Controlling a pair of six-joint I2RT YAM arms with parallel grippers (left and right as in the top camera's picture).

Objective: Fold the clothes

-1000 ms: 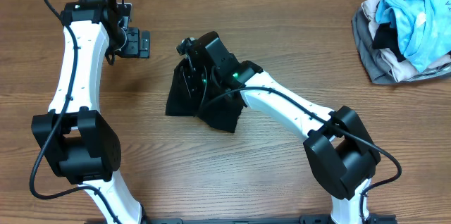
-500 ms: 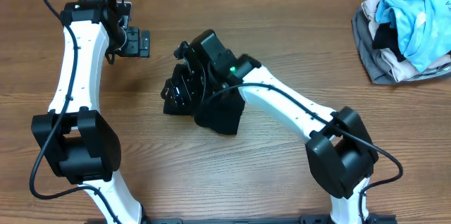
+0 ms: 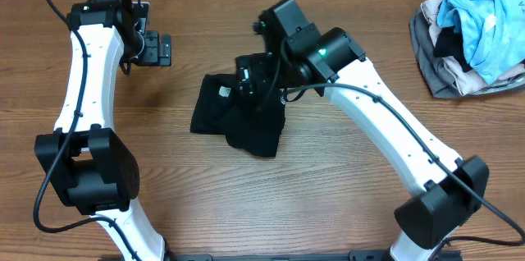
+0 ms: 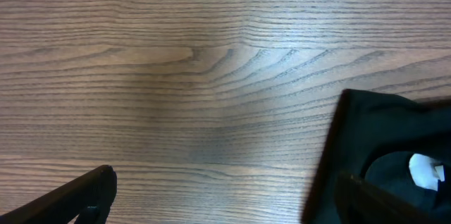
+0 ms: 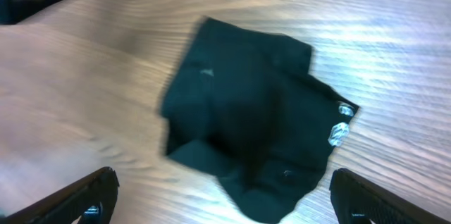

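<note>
The clothes (image 3: 221, 117) are a black garment lying folded in a compact bundle at the table's middle, with a small white logo (image 3: 223, 92) facing up. My right gripper (image 3: 250, 80) hovers above the bundle's far right part, open and holding nothing. In the right wrist view the clothes (image 5: 246, 118) lie below and between the widely spread fingers of the right gripper (image 5: 222, 185). My left gripper (image 3: 156, 48) hangs open over bare wood, left of the bundle. The left wrist view shows the clothes' edge (image 4: 394, 132) and the logo (image 4: 423, 171) at the right, by the left gripper (image 4: 225, 192).
A heap of light-blue, grey and beige garments (image 3: 472, 35) lies at the table's far right corner. Bare wooden tabletop (image 3: 344, 187) surrounds the black bundle.
My right gripper has opened, let go of the black garment and risen away to the right. The bundle has settled flatter, with the white logo showing. The left arm has barely moved.
</note>
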